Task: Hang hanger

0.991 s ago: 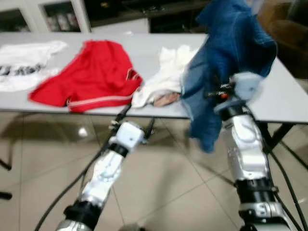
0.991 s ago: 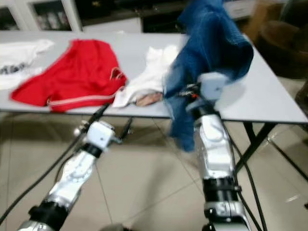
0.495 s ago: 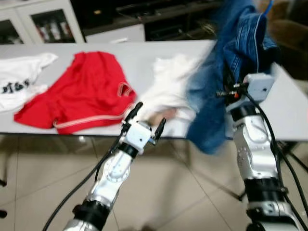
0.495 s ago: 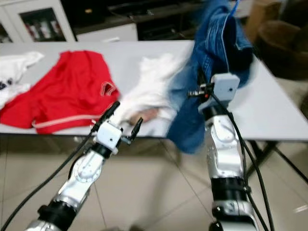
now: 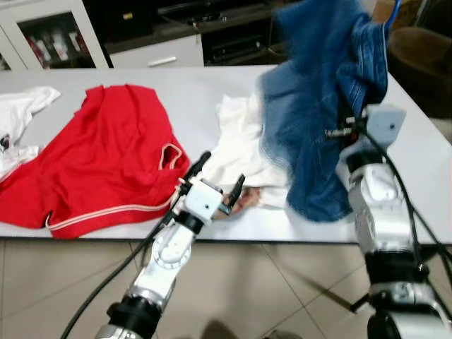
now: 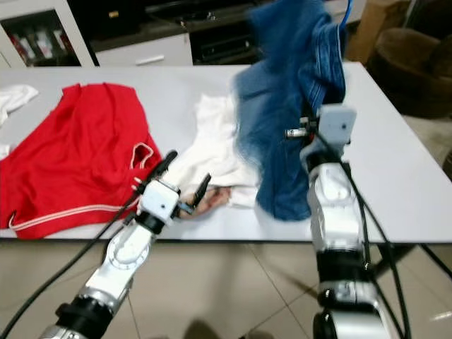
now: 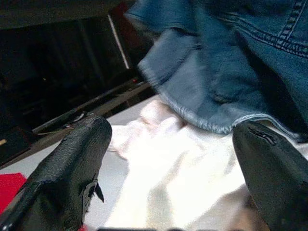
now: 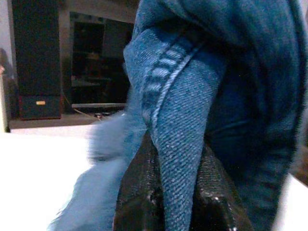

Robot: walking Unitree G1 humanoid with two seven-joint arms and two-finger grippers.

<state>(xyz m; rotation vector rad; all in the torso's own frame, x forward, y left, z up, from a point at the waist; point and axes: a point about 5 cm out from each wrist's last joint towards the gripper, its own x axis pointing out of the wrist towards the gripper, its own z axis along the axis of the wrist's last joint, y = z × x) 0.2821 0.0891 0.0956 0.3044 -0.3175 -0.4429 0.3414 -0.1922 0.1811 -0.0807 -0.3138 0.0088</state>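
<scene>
A blue denim garment [image 5: 325, 92] hangs bunched and lifted over the right half of the grey table [image 5: 424, 183]. My right gripper [image 8: 180, 192] is shut on a fold of its seam, and the cloth hides the fingers in the eye views. A thin blue curved piece [image 5: 387, 8] sticks up at the top of the denim. My left gripper [image 5: 222, 169] stands open at the table's front edge, just before a crumpled white garment [image 5: 236, 141]. In the left wrist view its fingers [image 7: 72, 168] frame the white cloth with the denim hem above.
A red garment [image 5: 106, 162] lies spread on the table's left half, with a white printed shirt [image 5: 18, 113] at the far left. Cabinets [image 5: 49, 35] and dark shelves stand behind the table. A brown armchair [image 5: 427, 56] is at the right.
The view has come closer to the table. My left gripper moved level toward the white garment. The denim swung from hanging past the front edge to above the tabletop.
</scene>
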